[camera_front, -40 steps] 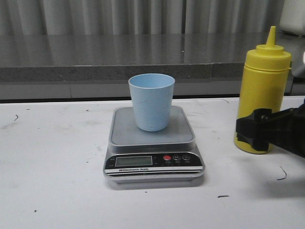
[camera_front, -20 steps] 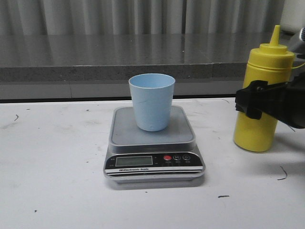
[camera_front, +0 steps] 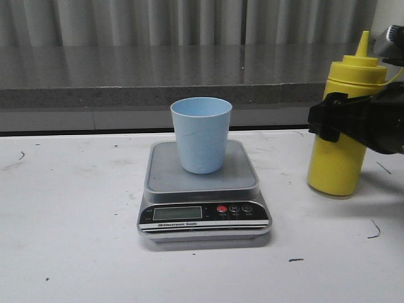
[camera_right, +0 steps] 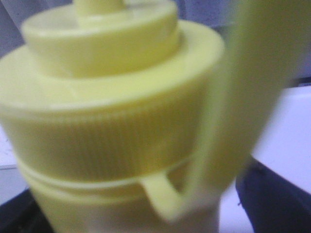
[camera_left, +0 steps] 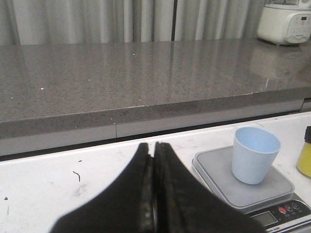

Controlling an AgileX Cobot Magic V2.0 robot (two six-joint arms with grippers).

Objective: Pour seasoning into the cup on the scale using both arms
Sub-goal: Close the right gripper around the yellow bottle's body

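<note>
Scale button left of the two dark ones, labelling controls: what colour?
Red, clearest in the front view.

A white strip along the black front panel of the flat silver electronic kitchen scale point(camera_front: 203, 211) reads "Electronic Scale"; its LCD display point(camera_front: 177, 213) shows no legible digits.

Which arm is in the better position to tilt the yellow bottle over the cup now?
Likely the right: the right gripper is around the yellow bottle. The left gripper is shut, away from the cup.

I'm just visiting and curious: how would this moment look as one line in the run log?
right gripper: around seasoning bottle | left gripper: shut, empty | cup: upright on scale | pour: not started
</note>
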